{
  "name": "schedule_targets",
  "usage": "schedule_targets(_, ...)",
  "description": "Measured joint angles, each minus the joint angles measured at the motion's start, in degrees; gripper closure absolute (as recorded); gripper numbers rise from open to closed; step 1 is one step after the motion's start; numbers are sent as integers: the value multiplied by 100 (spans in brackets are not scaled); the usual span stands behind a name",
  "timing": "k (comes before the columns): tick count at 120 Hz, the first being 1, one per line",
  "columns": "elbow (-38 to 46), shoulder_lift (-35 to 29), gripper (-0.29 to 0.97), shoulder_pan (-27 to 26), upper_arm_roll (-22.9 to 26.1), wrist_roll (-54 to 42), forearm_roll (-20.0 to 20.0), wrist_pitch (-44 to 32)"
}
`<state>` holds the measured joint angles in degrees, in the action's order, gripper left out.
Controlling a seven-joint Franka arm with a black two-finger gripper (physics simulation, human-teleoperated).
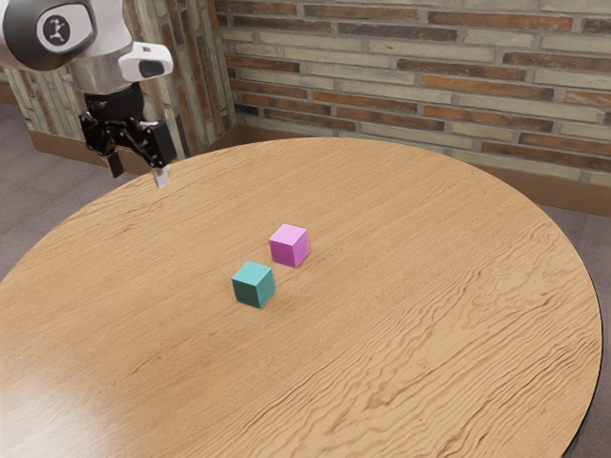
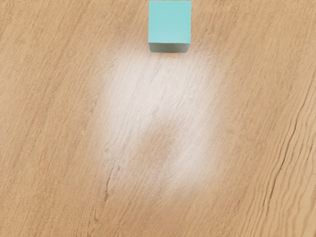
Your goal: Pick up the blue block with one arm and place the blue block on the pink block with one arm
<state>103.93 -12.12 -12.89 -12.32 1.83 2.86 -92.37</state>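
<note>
Claw (image 1: 138, 176) open wide, empty, raised for approach; blue block (image 1: 253, 284) well ahead, pink block (image 1: 289, 245) just beyond.

Blue block (image 2: 170, 22) on glossy wooden table (image 2: 158, 148).

This is a room indoors. A big round wooden table (image 1: 430, 324) stands in it. On the far side is a wall of brown and grey bricks (image 1: 410, 76). The floor (image 1: 33, 196) is dull grey. I cannot tell what kind of room it is.
</note>
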Motion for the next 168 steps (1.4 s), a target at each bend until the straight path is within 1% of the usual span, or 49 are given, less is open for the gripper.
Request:
schedule_targets(17, 254, 71, 0, 0, 20, 99, -174, -217)
schedule_targets(41, 523, 727, 0, 80, 240, 580, -502, -646)
schedule_targets(54, 551, 1378, 0, 118, 341, 851, -533, -1225)
schedule_targets(64, 564, 1757, 0, 185, 466, 1018, -571, -1700)
schedule_targets(79, 671, 2056, 0, 220, 526, 1201, -672, -2328)
schedule_targets(94, 683, 2316, 0, 234, 544, 1312, -722, -2751)
schedule_targets(113, 691, 2514, 0, 250, 570, 1143, -745, -3136)
schedule_targets(144, 639, 3073, 0, 463, 581, 625, -773, -3810)
schedule_targets(168, 297, 3397, 0, 583, 581, 206, -775, -4186)
